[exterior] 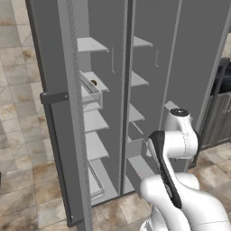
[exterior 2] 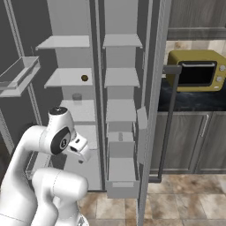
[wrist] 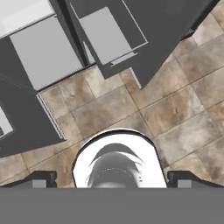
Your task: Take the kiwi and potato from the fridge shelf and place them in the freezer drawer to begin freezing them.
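Nothing is moved yet. The gripper (wrist: 112,180) is wide open and empty, pointing down at the floor. The kiwi (exterior 2: 84,78) lies on the fridge shelf (exterior 2: 66,78) above it; the freezer drawer (exterior 2: 122,175) waits pulled out below, nearby.

grey fridge (exterior 2: 70,26) with pale grey shelves (exterior 2: 66,42), a brown kiwi (exterior 2: 84,78), mottled tan floor tiles (wrist: 175,109), mustard-yellow microwave (exterior 2: 196,70) at two o'clock.
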You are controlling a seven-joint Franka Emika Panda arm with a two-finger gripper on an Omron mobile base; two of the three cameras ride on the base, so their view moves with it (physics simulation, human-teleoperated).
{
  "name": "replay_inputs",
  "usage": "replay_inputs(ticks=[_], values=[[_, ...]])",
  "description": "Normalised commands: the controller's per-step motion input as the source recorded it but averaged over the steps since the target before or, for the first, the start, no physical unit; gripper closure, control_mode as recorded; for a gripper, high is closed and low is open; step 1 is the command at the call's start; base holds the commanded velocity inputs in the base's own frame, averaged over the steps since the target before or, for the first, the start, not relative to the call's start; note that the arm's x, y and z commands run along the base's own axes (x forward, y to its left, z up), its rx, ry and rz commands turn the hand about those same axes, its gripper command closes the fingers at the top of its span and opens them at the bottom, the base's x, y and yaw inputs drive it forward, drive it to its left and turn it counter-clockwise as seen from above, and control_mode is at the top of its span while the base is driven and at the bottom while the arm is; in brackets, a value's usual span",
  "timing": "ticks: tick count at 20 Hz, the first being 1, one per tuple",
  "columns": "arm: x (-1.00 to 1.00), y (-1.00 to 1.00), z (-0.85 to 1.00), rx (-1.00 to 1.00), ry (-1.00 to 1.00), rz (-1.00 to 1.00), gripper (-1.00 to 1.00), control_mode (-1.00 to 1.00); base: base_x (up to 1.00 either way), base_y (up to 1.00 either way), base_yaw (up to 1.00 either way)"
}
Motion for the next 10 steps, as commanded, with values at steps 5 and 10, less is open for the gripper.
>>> replay_inputs(ticks=[5,10], values=[[-0.17,0.05,-0.04,0.02,0.0,0.02,-1.0,-1.0,0.0,0.0,0.0],[0.0,0.04,0.0,0.01,0.01,0.02,-1.0,1.0,0.19,0.47,0.16]])
